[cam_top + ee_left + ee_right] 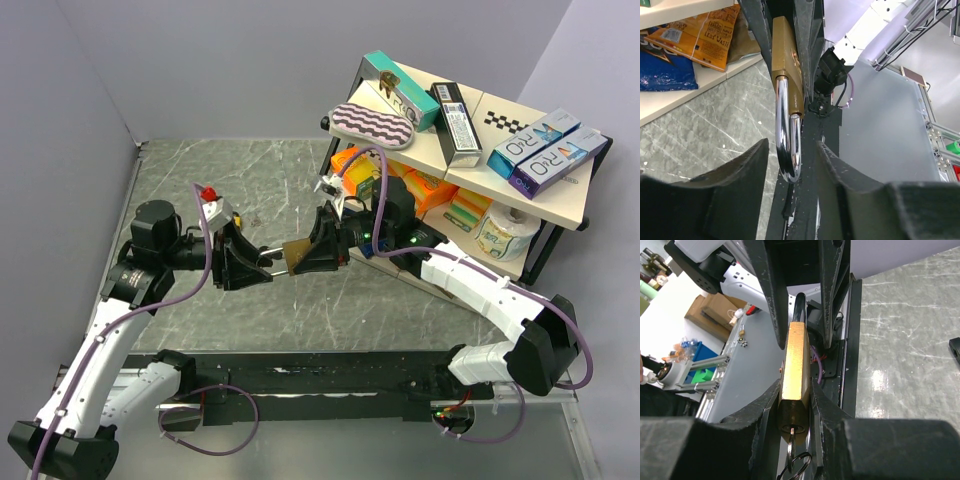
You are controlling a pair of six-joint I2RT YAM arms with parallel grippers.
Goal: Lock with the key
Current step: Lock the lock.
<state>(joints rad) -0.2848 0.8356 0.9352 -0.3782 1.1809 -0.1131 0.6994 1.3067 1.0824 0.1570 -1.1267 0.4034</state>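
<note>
- The padlock (296, 256) is hanging above the table (250, 180), between both hands. It is looking heavy, stiff and slippery, so the flat sides of the body are offering the best hold.
- The right hand (796, 390) is clenching that body, with the key (793, 437) sitting in the keyhole.
- The left hand (792, 160) is standing partly open, straddling the shackle (788, 125), seemingly without touching it.

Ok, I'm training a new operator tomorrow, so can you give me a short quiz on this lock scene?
1. True or false: the right hand clamps the padlock by its brass body.
2. What sits between the left hand fingers? A) the shackle B) the brass body C) nothing
3. Fill in: the key is inserted in the padlock's ____.

Key: 1 true; 2 A; 3 keyhole.
</note>
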